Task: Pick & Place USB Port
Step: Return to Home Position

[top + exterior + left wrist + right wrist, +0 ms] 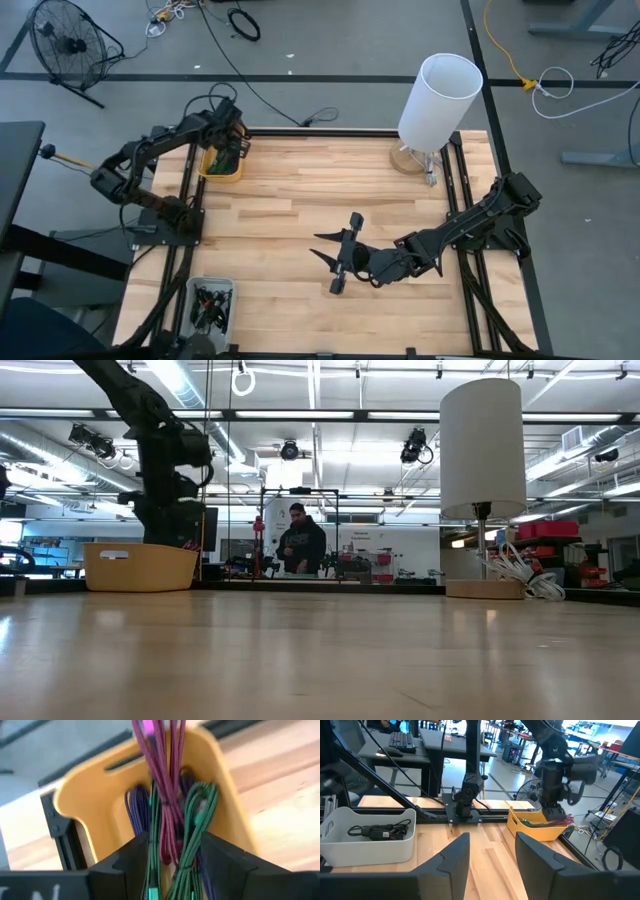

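yellow bin mostly hidden under left gripper from above, its cables hidden behind bin wall at surface level, magenta cable cut off at frame edge, black cables in gray bin too small to count

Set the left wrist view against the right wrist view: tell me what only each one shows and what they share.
Only the left wrist view: the inside of the yellow bin close up, where a purple cable lies beside the green cable and magenta cable.
Only the right wrist view: the gray bin holding a black cable, and the open right gripper.
Both: the yellow bin, the open left gripper over it, green and magenta cables, and the wooden table.
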`<state>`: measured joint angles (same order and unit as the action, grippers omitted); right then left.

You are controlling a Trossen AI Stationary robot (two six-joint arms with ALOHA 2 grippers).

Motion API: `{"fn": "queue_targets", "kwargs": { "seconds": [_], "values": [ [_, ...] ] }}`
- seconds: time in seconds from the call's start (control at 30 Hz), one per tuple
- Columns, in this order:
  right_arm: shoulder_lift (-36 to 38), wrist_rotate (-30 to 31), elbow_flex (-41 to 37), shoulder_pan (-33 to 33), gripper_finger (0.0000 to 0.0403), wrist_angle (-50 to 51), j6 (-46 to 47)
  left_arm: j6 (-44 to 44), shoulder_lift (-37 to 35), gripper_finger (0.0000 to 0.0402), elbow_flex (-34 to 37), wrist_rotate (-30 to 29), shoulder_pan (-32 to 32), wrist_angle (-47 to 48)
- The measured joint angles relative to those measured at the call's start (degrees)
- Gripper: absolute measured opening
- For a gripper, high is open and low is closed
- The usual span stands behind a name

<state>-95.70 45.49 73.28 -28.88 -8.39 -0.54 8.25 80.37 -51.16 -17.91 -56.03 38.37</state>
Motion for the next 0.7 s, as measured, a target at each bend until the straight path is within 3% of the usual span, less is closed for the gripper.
{"fn": "queue_targets", "kwargs": {
  "seconds": [0.13,0.3,0.47,0.7],
  "values": [
    [0.00,0.05,0.00,0.00,0.0156,0.77,-0.01,-4.55,-4.79,0.0190,0.00,3.88,1.02,-1.53],
    [0.00,0.49,0.00,0.08,0.0153,0.73,-2.50,-9.14,-13.64,0.0181,0.04,16.15,4.96,-4.20],
    [0.30,4.62,0.00,1.51,0.0153,0.82,-5.58,-12.39,-22.48,0.0177,0.04,28.68,11.16,-7.63],
    [4.56,3.91,-0.13,4.49,0.0152,6.28,-5.61,-13.17,-30.85,0.0177,2.01,47.39,19.91,-15.30]
  ]
}}
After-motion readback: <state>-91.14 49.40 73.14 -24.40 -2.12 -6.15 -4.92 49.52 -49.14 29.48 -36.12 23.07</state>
